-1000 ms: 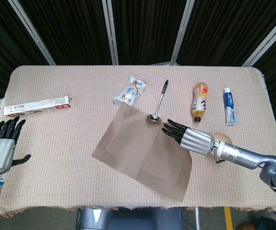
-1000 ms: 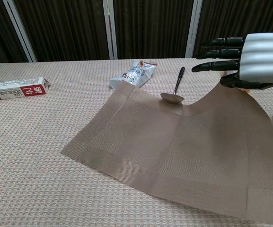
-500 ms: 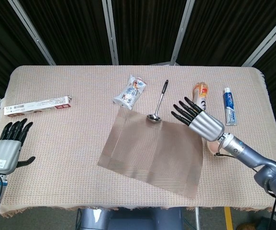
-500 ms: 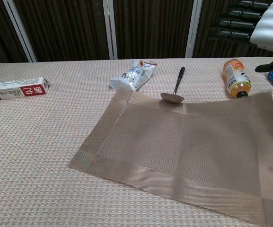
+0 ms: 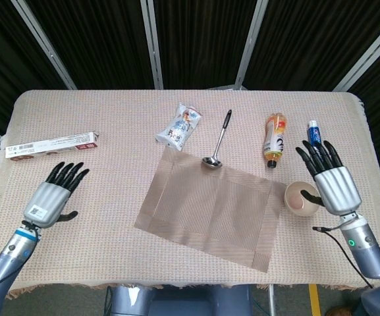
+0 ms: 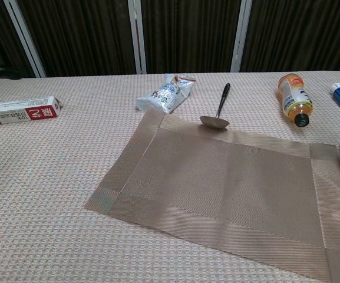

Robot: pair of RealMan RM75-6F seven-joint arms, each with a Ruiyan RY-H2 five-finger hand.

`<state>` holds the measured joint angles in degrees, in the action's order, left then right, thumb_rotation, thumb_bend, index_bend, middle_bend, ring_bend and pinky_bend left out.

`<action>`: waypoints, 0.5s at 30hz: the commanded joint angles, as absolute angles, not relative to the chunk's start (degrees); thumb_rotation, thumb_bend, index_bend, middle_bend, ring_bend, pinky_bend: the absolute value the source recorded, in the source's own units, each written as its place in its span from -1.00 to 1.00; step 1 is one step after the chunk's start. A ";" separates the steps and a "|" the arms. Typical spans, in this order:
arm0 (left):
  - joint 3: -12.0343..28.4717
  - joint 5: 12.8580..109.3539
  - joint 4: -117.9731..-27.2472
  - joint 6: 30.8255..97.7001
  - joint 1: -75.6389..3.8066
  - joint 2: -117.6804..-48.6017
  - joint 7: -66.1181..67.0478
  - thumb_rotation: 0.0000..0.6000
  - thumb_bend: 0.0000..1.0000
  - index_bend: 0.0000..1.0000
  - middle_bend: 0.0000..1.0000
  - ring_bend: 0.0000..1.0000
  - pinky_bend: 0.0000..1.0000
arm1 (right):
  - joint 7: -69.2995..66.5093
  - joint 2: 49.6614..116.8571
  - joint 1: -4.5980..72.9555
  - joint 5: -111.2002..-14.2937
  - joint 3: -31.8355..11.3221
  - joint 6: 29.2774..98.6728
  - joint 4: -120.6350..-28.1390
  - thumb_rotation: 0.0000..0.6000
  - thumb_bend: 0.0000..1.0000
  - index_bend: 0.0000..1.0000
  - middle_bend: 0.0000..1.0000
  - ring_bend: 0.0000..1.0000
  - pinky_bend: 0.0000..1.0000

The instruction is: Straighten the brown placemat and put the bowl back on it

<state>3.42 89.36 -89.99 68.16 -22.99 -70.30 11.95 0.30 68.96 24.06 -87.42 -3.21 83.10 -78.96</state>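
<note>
Left robot hand [image 5: 50, 197] hovers empty with fingers spread, well to the left of the brown placemat [image 5: 208, 210], which lies flat but skewed on the bench [image 5: 110, 171]. Thin, limp woven cloth, it probably slides best drawn by a corner. Just past its right edge, the bowl [image 5: 300, 198], seemingly light and rigid, sits near the empty, splayed right robot hand [image 5: 329, 181]; its rim looks the likeliest hold.

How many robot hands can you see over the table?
2. The silver left hand with black fingers hovers open near the table's left front edge. The silver right hand hovers open beside the tan round bowl, at the right.
</note>
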 commanded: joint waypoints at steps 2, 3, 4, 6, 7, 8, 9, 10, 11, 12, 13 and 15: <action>2.91 95.14 -81.29 63.13 -29.21 -76.49 5.30 1.00 -1.00 -0.57 -1.00 -1.00 -1.00 | -0.02 64.47 18.05 -82.63 -1.27 83.26 -88.15 1.00 -1.00 -1.00 -1.00 -1.00 -1.00; 2.69 95.89 -78.54 61.83 -30.69 -78.53 2.64 1.00 -0.99 -0.56 -1.00 -1.00 -1.00 | 0.44 64.30 17.06 -81.94 -0.84 83.40 -89.66 1.00 -1.00 -1.00 -1.00 -1.00 -1.00; 2.50 96.26 -76.89 61.07 -31.51 -79.73 1.19 1.00 -0.98 -0.56 -1.00 -1.00 -1.00 | 0.78 64.32 16.49 -81.47 -0.66 83.50 -90.45 1.00 -1.00 -1.00 -1.00 -1.00 -1.00; 2.06 97.38 -72.55 59.50 -33.49 -82.78 -0.71 1.00 -0.95 -0.56 -1.00 -1.00 -1.00 | 1.59 64.77 15.17 -80.32 -0.53 84.07 -91.82 1.00 -1.00 -1.00 -1.00 -1.00 -1.00; 1.94 97.78 -71.56 59.24 -33.95 -83.50 -0.77 1.00 -0.94 -0.55 -1.00 -1.00 -1.00 | 1.71 64.92 14.88 -80.01 -0.51 84.17 -92.08 1.00 -1.00 -1.00 -1.00 -1.00 -1.00; 1.70 98.46 -69.67 58.73 -34.80 -85.02 -1.07 1.00 -0.93 -0.55 -1.00 -1.00 -1.00 | 1.97 65.19 14.33 -79.39 -0.47 84.35 -92.60 1.00 -1.00 -1.00 -1.00 -1.00 -1.00; 1.58 98.72 -68.80 58.48 -35.19 -85.79 -1.36 1.00 -0.92 -0.55 -1.00 -1.00 -1.00 | 2.17 65.31 14.08 -79.13 -0.46 84.45 -92.82 1.00 -1.00 -1.00 -1.00 -1.00 -1.00; 1.34 99.28 -66.98 57.93 -36.04 -87.45 -1.82 1.00 -0.91 -0.55 -1.00 -1.00 -1.00 | 2.70 65.57 13.58 -78.63 -0.44 84.71 -93.22 1.00 -1.00 -1.00 -1.00 -1.00 -1.00; 1.16 99.85 -65.13 57.76 -36.73 -88.97 -2.09 1.00 -0.90 -0.55 -1.00 -1.00 -1.00 | 3.30 65.86 13.14 -78.34 -0.45 85.08 -93.54 1.00 -1.00 -1.00 -1.00 -1.00 -1.00; 1.04 100.13 -64.26 57.73 -37.03 -89.70 -2.25 1.00 -0.88 -0.55 -1.00 -1.00 -1.00 | 3.60 66.02 12.94 -78.24 -0.47 85.29 -93.65 1.00 -1.00 -1.00 -1.00 -1.00 -1.00; 0.77 100.62 -62.66 57.73 -37.53 -91.07 -2.68 1.00 -0.85 -0.55 -1.00 -1.00 -1.00 | 4.21 66.37 12.58 -78.16 -0.49 85.70 -93.77 1.00 -1.00 -1.00 -1.00 -1.00 -1.00; 0.27 101.38 -60.52 57.81 -38.22 -92.96 -3.57 1.00 -0.80 -0.55 -1.00 -1.00 -1.00 | 4.97 66.81 12.18 -78.40 -0.29 85.98 -93.78 1.00 -1.00 -1.00 -1.00 -1.00 -1.00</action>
